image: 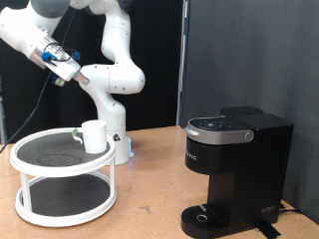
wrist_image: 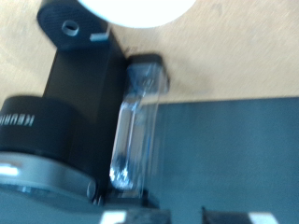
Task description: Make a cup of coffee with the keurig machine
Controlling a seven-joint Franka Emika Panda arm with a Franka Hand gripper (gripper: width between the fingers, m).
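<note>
In the upper left of the exterior view the gripper [image: 68,70] hangs high in the air, well apart from everything on the worktop [image: 150,169]; whether its fingers are apart or together I cannot tell, and nothing shows between them. Below it, at the left, the cup [image: 95,135] stands upright on the top tier of a white two-tier rack [image: 30,159], with its handle to the left. At the right the keurig [image: 234,174] sits with its lid down and its drip base bare. From here, the risk I judge greatest is the cup: it stands near the rack's rim, and a careless approach could knock it off. The closed lid would also block any pod loading. In the wrist view the machine's side shows letters reading roughly "KEURI" at the lower left, blurred; its clear water tank [wrist_image: 135,131] sits alongside.
</note>
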